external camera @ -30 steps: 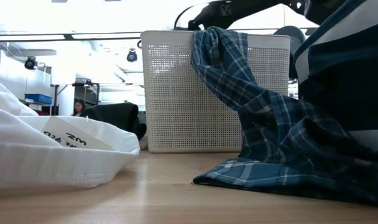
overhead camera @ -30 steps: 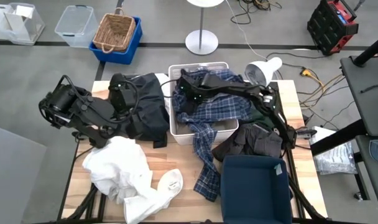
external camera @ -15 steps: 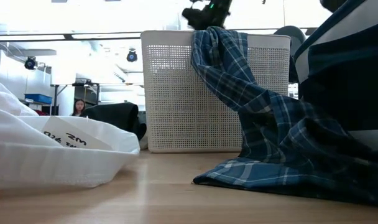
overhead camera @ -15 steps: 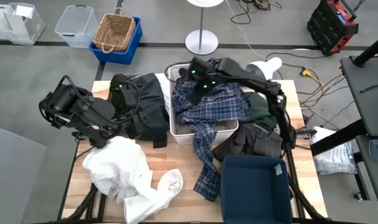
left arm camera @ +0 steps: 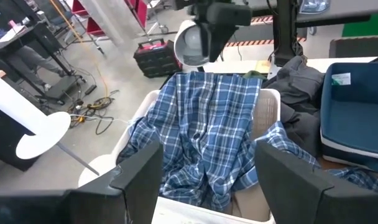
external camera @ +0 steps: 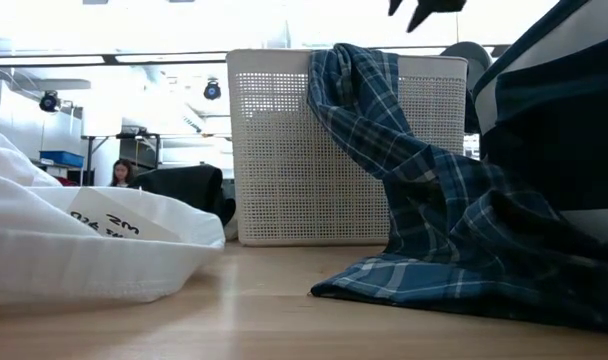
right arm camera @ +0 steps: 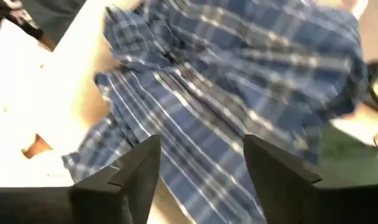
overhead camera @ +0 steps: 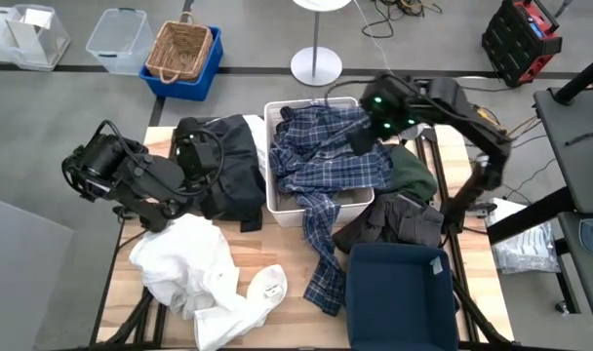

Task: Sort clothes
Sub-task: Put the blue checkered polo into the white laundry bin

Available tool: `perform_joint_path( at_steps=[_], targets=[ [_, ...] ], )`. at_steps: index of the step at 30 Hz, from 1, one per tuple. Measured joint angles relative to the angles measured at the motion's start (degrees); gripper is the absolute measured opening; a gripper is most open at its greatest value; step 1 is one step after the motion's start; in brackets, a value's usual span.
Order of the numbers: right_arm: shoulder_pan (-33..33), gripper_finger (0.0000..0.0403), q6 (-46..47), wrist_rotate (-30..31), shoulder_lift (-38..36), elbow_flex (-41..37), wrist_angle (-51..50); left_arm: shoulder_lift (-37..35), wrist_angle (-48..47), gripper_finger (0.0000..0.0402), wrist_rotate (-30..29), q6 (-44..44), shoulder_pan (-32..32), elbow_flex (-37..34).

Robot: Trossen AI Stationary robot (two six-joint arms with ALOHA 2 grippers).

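The blue-and-white plaid shirt (overhead camera: 331, 161) fills the white bin (overhead camera: 273, 200). One end hangs over the bin's near rim and lies on the table (overhead camera: 321, 278). My right gripper (overhead camera: 361, 138) hovers open above the bin's right side, and the shirt (right arm camera: 239, 81) is below its spread fingers. My left gripper (overhead camera: 204, 161) stands open over the black garment (overhead camera: 236, 175) left of the bin and faces the shirt (left arm camera: 207, 118). White clothes (overhead camera: 204, 273) lie in a heap at the near left. Dark green (overhead camera: 414, 175) and dark pieces (overhead camera: 399, 222) lie right of the bin.
A dark blue bin (overhead camera: 399, 297) stands at the near right, beside the shirt's hanging end. In the low view the white bin (external camera: 274, 150) stands behind the white cloth (external camera: 84, 250). A white lamp (overhead camera: 412, 109) sits at the far right corner. A person shows far off in the room.
My right gripper has let go of the plaid shirt inside the bin. It has risen and swung toward the table's right edge. The shirt stays behind, heaped in the bin and draped over its near rim.
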Motion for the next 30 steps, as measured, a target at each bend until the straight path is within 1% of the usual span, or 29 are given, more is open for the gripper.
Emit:
perform_joint_path(
  at_steps=[5, 10, 14, 16, 21, 30],
  targets=[
    [1.17, 0.0259, 5.24, 1.02, -5.83, -10.4, 0.05, 0.24, -0.06, 0.0231, 0.01, -0.82, -0.01, -0.38],
    [1.77, 0.027, 9.06, 1.12, -10.37, -21.8, 0.74, 0.24, 0.04, 0.0231, 0.01, -1.06, -0.01, -0.96],
    [1.75, 0.0272, 10.99, 3.67, -12.93, -29.92, 5.16, 0.24, 0.15, 0.0231, 0.01, -1.02, -0.01, -1.63],
    [1.57, 0.0269, 11.34, 3.7, -13.94, -33.38, 8.58, 0.24, 0.34, 0.0231, 0.01, -0.9, -0.01, -2.1],
    [1.46, 0.0254, 12.49, 3.7, -14.9, -38.38, 12.85, 0.24, 0.87, 0.0231, 0.02, -0.84, -0.01, -3.41],
    [1.46, 0.0225, 12.22, 3.7, -14.75, -41.72, 16.44, 0.26, 1.46, 0.0231, 0.02, -0.95, -0.01, -4.09]
  ],
)
